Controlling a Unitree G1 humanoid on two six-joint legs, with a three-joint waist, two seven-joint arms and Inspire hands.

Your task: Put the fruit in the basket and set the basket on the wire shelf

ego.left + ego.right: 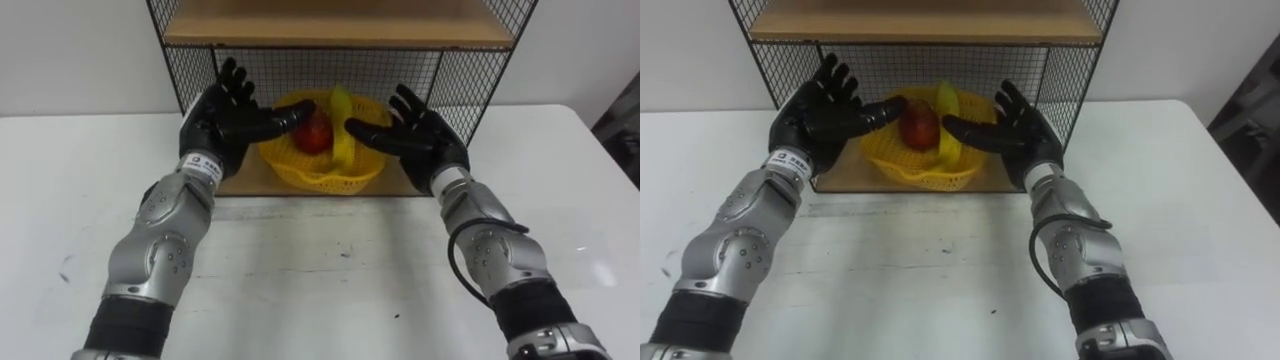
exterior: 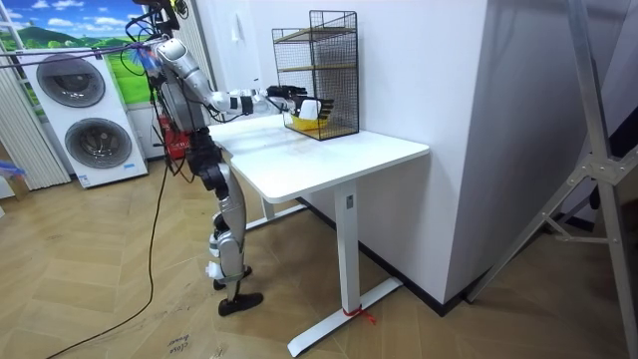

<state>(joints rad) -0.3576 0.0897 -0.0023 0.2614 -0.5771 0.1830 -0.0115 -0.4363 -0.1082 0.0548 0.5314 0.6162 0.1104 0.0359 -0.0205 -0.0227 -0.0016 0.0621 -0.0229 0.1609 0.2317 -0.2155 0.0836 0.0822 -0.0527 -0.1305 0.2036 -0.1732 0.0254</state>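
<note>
The left hand (image 1: pixel 232 118) is held open, fingers spread and gripping nothing, just left of the yellow openwork basket (image 1: pixel 300 176). The basket sits on the lower board of the wire shelf (image 1: pixel 190 68) and holds a red apple (image 1: pixel 315 134) and a yellow banana (image 1: pixel 342 128). The right hand (image 1: pixel 415 135), equally open and empty, flanks it on the right.

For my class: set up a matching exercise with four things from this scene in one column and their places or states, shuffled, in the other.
1. red fruit
2. basket
3. wire shelf
4. left robot hand

A. stands on the white table
B. open, left of the basket
C. lies in the basket
D. sits inside the wire shelf

Pairs: 1-C, 2-D, 3-A, 4-B
</note>
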